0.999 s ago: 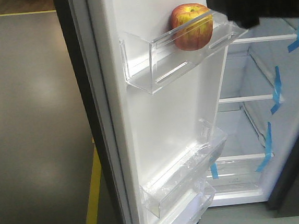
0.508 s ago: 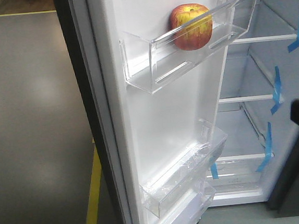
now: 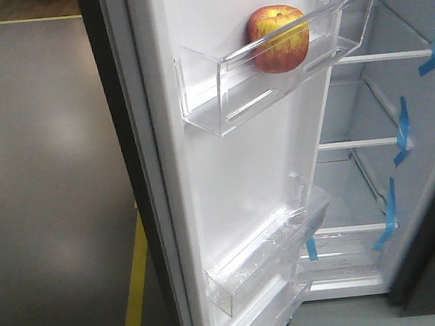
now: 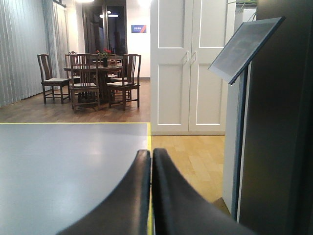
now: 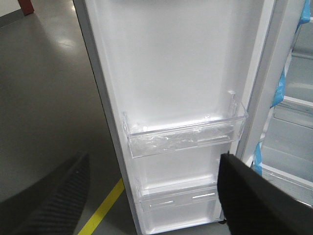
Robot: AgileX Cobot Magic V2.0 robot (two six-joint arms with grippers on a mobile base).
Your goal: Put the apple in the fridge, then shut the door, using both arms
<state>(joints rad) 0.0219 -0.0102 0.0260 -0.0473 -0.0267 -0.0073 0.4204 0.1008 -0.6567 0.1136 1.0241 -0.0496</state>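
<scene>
Red-and-yellow glossy round apple (image 3: 278,39): lodged upright in the upper clear plastic door bin (image 3: 219,94), against the white inner liner of the tall dark grey door (image 3: 234,177), touching nothing else. Door: swung wide open. Tall dark fridge (image 3: 426,106) with white interior: glass shelves (image 3: 361,143) bare, blue tape strips (image 3: 402,128) along the right wall. Lower clear door bin (image 5: 186,139): holds only crumpled clear film, as far as can be told. Change noted: the black gripper that stood beside the apple's bin a second ago, then sank to the right edge of the front view, is now gone from that view altogether; the apple has not shifted. Black right gripper (image 5: 154,193): jaws spread wide, nothing between them, facing the lower part of the door liner. Black left gripper (image 4: 150,191): fingers pressed flat together, nothing held, pointing across grey floor (image 4: 63,161) towards a distant dining set, with a dark panel (image 4: 283,147) close at its right. Assessment: placing appears finished, release clean; remaining item is the closing of the door, likely a push on its outer face.
</scene>
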